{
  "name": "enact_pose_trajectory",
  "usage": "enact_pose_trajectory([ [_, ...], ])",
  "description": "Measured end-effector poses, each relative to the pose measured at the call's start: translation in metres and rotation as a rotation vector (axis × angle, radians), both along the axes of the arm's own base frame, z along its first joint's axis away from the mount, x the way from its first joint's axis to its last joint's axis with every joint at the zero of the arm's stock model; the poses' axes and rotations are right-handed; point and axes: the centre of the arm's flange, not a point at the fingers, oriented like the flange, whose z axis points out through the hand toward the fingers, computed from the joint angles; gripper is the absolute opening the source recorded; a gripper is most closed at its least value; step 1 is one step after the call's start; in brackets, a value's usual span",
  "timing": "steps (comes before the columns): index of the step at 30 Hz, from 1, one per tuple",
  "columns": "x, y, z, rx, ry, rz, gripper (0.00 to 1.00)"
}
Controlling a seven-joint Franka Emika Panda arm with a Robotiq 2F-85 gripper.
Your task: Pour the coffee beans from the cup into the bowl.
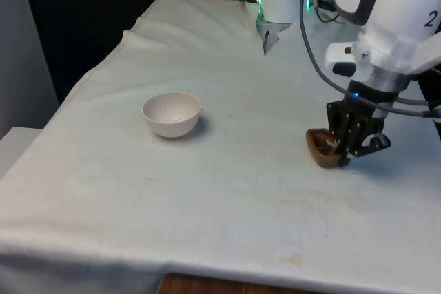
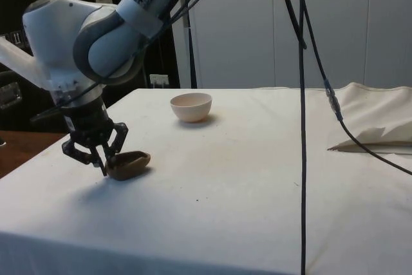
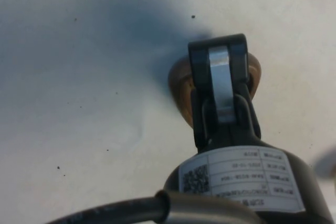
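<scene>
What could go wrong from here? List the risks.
The small brown wooden cup sits tilted on the white cloth, with the black two-finger gripper at its rim; a rim-only hold might slip or tip beans out early. The pale round bowl stands well apart, so beans could spill during the carry.

Readable lettering

The white arm (image 2: 138, 1) carries "KA EMIKA" in pale letters; the label (image 3: 239, 174) on the wrist housing is illegible.

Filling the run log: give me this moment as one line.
pincer at brown cup | cup on the cloth, front view's right | white bowl apart, front view's left | pour not yet begun
</scene>
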Motion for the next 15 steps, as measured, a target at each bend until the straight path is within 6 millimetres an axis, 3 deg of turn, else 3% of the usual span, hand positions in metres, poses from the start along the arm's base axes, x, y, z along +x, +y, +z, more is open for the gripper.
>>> enact_pose_trajectory([
  [15, -0.002, -0.004, 0.033, -0.024, 0.009, 0.007, 0.0],
])
